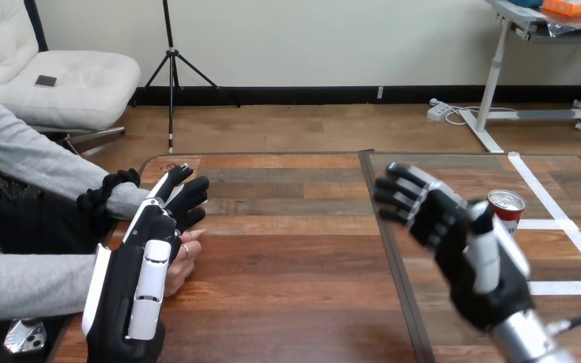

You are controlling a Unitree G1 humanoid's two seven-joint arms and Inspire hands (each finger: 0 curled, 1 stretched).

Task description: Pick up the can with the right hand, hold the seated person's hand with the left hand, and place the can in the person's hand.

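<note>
Left hand (151,249), glossy black with white shells, lies over the person's hand (184,257) at the tabletop's (295,287) left edge, its jointed fingers stretched nearly straight. Right hand (442,223) we see loosely spread and empty near the right edge, just beside the upright cylindrical metal can (506,210) on the wood planks.

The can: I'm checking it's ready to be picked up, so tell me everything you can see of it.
The can looks metal: silver top, red upper side, white below with dark print. It stands upright on the wooden table beside a white tape line. The open right hand stands in front, hiding its lower left part; whether they touch I cannot tell.
</note>
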